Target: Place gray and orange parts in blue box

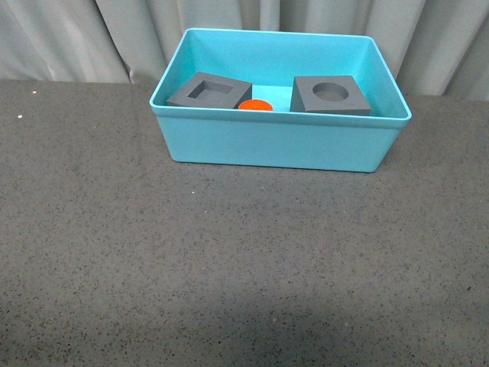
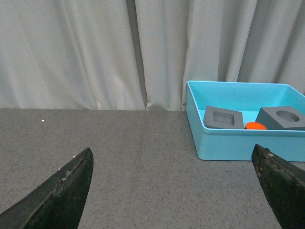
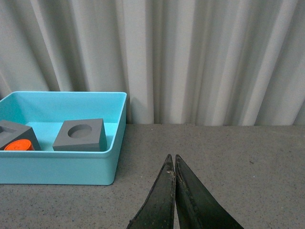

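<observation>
- Front view: the blue box sits on the dark speckled table, at the far side near the pale curtain.
- Inside it, on the left, lies a gray cube with a square recess, turned a bit askew.
- On the right lies the gray cube with a round recess, well apart from the first.
- Between them, near the front wall, the orange cylinder shows only its top; it is just beside the square-recess cube, and I cannot tell whether they touch.
- Neither arm shows in this view.
- Left wrist view: the left gripper hangs over bare table, its two dark fingers spread wide apart with nothing between them.
- The box stands off to one side of it, by the curtain, with both cubes and the orange piece inside.
- Right wrist view: the right gripper has its fingers pressed together at the tips, gripping nothing, above the table.
- The box lies well apart from it; the round-recess cube rests inside, the orange cylinder sits beside the other cube, which is cut off at the edge of the picture.
</observation>
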`<state>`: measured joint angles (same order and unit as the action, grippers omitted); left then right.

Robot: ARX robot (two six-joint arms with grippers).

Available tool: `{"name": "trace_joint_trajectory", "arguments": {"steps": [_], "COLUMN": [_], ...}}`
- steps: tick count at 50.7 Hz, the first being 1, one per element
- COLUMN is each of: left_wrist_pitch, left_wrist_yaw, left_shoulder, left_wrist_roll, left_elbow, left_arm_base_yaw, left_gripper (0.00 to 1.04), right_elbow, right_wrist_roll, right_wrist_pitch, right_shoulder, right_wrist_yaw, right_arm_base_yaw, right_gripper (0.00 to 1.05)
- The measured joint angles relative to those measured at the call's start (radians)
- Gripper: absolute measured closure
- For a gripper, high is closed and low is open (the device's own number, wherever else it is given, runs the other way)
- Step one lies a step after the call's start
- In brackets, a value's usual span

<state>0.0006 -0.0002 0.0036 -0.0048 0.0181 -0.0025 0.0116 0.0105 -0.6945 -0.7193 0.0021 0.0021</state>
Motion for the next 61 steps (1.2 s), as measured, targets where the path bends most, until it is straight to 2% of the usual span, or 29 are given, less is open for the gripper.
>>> {"name": "trace_joint_trajectory", "arguments": {"steps": [22, 56, 61], "left_wrist_pitch": [0.0, 0.0, 0.0], "left_wrist_yaw": [0.0, 0.0, -0.001], "left_shoulder": [0.0, 0.0, 0.0], "left_wrist_roll": [0.0, 0.0, 0.0], "left_elbow": [0.0, 0.0, 0.0], "left_arm_base_yaw": [0.0, 0.0, 0.0], "left_gripper": [0.07, 0.07, 0.07], "right_elbow": [-0.007, -0.007, -0.006], "right_wrist_roll": [0.0, 0.0, 0.0], "right_wrist_pitch": [0.264, 0.517, 0.685], "right_shoulder": [0.288, 0.545, 0.684], "right_wrist_yaw": [0.0, -0.002, -0.004], "right_arm_base_yaw": [0.0, 0.0, 0.0], "right_gripper": [1.04, 1.04, 1.04]}}
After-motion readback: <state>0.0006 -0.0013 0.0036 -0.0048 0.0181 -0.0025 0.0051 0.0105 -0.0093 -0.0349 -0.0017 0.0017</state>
